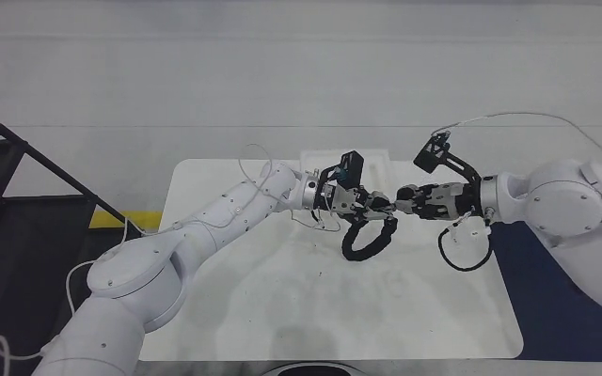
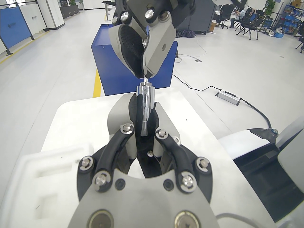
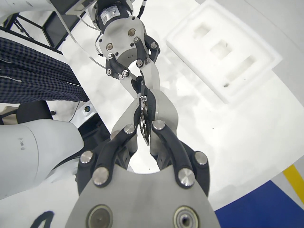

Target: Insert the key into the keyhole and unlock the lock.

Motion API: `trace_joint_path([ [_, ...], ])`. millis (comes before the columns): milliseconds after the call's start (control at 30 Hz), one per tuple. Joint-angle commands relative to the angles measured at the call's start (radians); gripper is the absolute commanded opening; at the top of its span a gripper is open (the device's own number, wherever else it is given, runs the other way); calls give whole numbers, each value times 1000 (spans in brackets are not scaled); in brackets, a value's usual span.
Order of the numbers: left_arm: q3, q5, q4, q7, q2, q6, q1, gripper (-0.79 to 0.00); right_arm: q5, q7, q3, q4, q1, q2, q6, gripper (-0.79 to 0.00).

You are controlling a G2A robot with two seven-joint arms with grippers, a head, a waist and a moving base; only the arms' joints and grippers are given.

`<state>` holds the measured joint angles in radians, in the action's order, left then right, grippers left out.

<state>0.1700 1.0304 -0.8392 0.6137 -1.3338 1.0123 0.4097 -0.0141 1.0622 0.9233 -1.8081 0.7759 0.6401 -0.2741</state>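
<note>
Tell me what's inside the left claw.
A chrome lock cylinder, clamped in the left claw. The right claw holds a key at its far end; how deep the key sits is hidden.

Counted: one lock (image 2: 145,106), one key (image 3: 143,121). Two grippers are seen: left gripper (image 2: 144,104), right gripper (image 3: 147,98). One foam tray (image 3: 269,55) is noted, three recesses counted in it. One table (image 1: 263,310).

A white table (image 1: 282,301) with rounded corners carries everything. A white foam tray (image 1: 376,162) with several rectangular recesses lies flat on it at the far edge, about midway between left and right. A few small dark specks (image 3: 213,128) dot the bare tabletop nearer in.
</note>
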Motion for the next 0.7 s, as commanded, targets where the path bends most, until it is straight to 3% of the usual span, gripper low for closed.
trace_joint_path([
  [0,0,0,0,1,0,0,-1,-785,32,-1,8,0,6,1,2,0],
  [200,0,-5,7,44,4,0,0,-785,174,-60,58,60,39,1,-74,0],
  [367,0,4,11,113,15,0,-1,-785,203,-176,120,112,88,-2,-204,0],
  [533,2,26,4,194,26,0,-3,-785,78,-287,160,139,148,-7,-294,0],
  [667,26,15,-21,194,32,0,1,-785,-24,-351,162,130,196,-4,-346,0],
])
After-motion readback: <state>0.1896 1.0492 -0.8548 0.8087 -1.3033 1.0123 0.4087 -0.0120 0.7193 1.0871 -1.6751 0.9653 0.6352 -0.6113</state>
